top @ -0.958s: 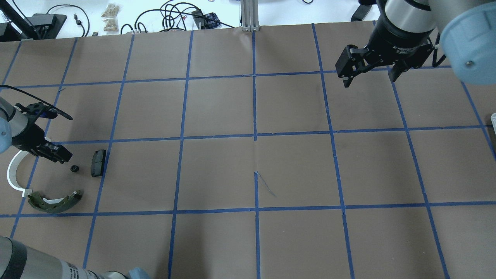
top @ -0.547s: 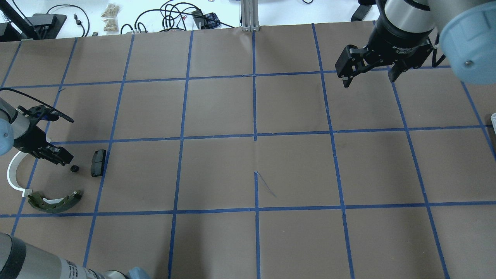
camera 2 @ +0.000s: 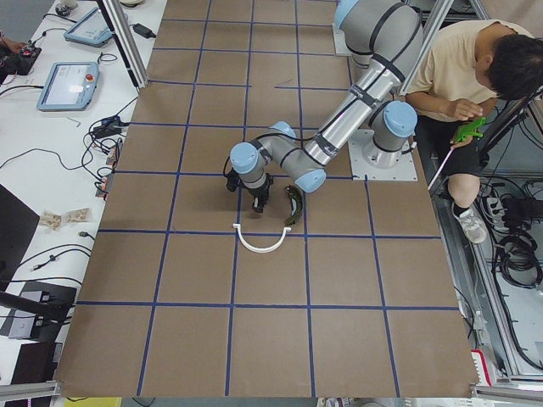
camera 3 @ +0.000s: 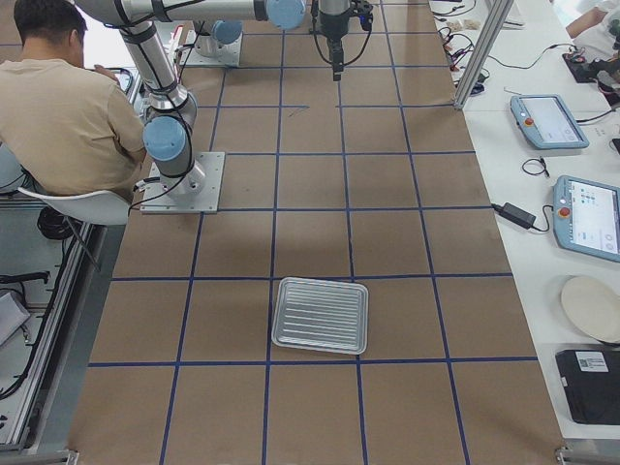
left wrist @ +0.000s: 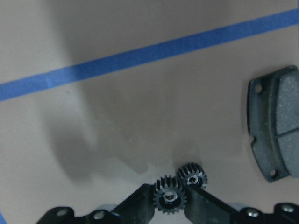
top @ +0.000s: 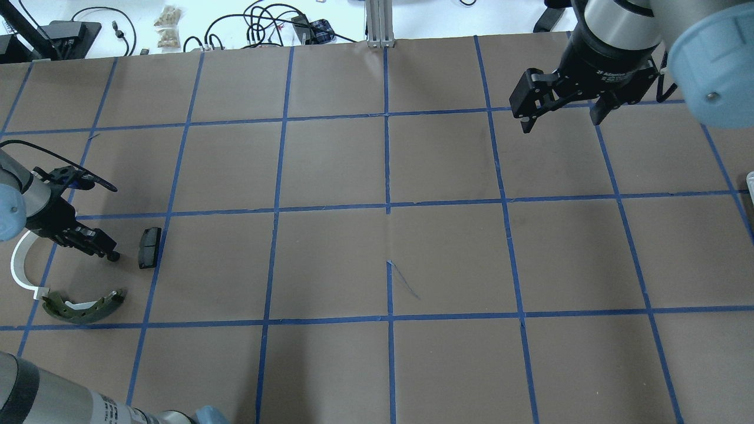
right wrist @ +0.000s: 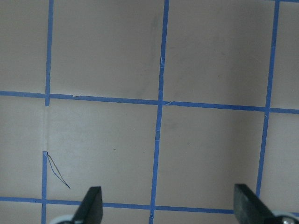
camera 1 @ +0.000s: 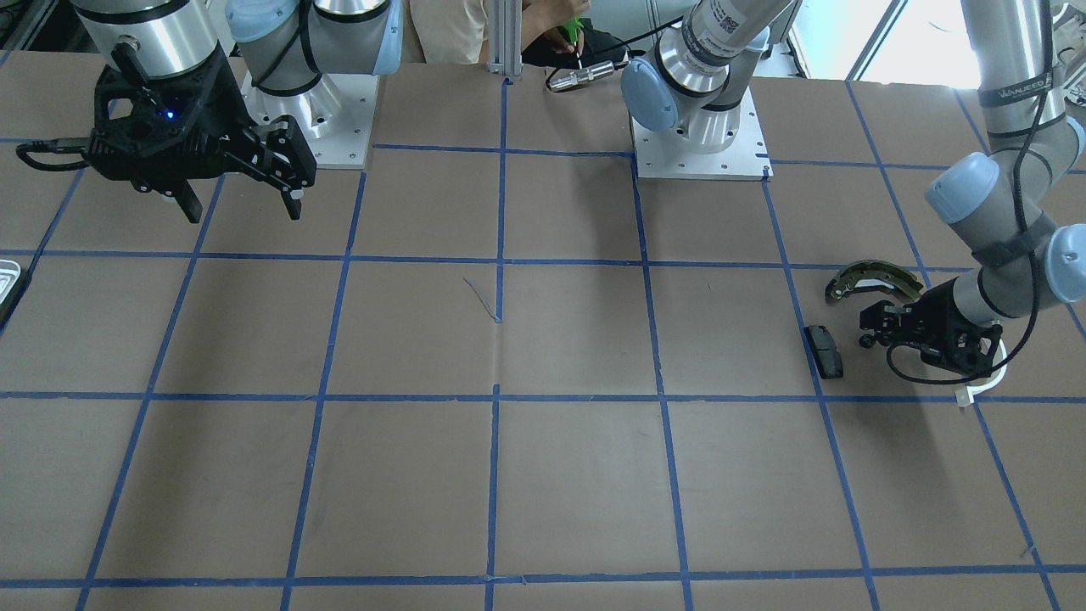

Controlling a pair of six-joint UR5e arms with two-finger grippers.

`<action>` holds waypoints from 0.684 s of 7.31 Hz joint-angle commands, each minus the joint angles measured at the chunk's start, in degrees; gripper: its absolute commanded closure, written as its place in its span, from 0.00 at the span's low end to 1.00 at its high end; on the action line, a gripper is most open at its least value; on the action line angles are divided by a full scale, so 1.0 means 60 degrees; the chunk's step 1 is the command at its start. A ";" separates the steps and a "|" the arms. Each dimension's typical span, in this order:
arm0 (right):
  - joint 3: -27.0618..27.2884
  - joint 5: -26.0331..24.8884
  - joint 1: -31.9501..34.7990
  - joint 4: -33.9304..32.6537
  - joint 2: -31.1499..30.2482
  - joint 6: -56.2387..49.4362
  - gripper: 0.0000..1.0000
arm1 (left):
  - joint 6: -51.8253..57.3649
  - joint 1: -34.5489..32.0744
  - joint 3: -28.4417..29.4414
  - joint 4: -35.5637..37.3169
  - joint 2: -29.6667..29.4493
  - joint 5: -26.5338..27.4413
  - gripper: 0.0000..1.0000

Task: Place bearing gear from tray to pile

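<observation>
My left gripper [left wrist: 170,205] is shut on a small black bearing gear [left wrist: 169,196], low over the table inside the pile. A second like gear [left wrist: 191,176] lies just beyond it, touching or nearly so. The pile holds a black pad [top: 149,247], an olive brake shoe [top: 82,306] and a white plastic arc [top: 17,265]. The overhead view shows the left gripper [top: 109,253] just left of the pad. My right gripper [top: 562,121] is open and empty, high over the far right of the table. The silvery tray [camera 3: 320,315] looks empty in the exterior right view.
The table is brown paper with a blue tape grid [top: 387,209]. Cables and small items [top: 277,26] lie on the white bench beyond the far edge. A person [camera 2: 475,93] sits beside the robot bases. Tablets [camera 3: 586,213] lie on a side bench.
My left gripper has moved only slightly, mostly down, and was already close to the gear lying next to the black pad. The right arm has not moved.
</observation>
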 commanded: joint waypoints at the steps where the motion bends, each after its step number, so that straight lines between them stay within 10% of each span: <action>1: 0.0000 -0.0015 0.0000 0.0000 -0.0006 0.0000 0.00 | -0.0001 0.0046 -0.0013 -0.0011 0.0053 0.0044 0.23; 5: 0.0000 0.0000 0.0000 0.0000 0.0008 0.0000 0.00 | -0.0278 -0.0113 0.0832 -0.1132 0.0317 0.0045 0.08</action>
